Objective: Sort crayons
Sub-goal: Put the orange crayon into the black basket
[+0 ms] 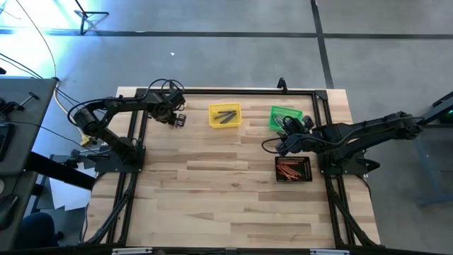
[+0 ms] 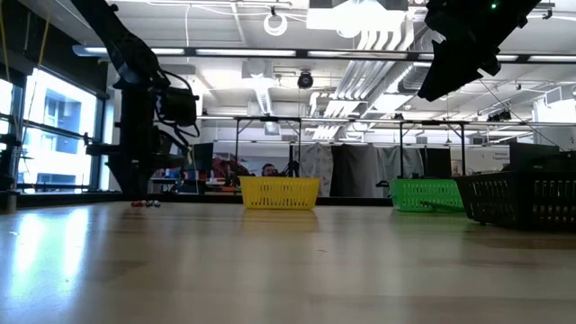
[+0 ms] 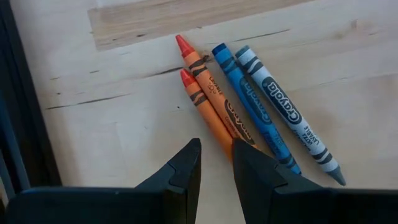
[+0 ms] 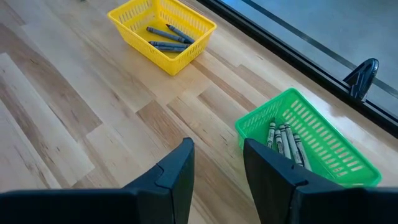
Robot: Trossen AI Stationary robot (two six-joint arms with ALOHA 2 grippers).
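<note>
Four crayons (image 3: 249, 106) lie loose: two orange, two blue. Left gripper (image 3: 216, 163), slightly parted and empty, hovers at their 6 o'clock.

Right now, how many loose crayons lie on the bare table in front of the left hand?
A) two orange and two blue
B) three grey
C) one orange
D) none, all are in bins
A: the left wrist view shows two orange crayons and two blue crayons side by side on the wood, just ahead of the open, empty left hand.
</note>
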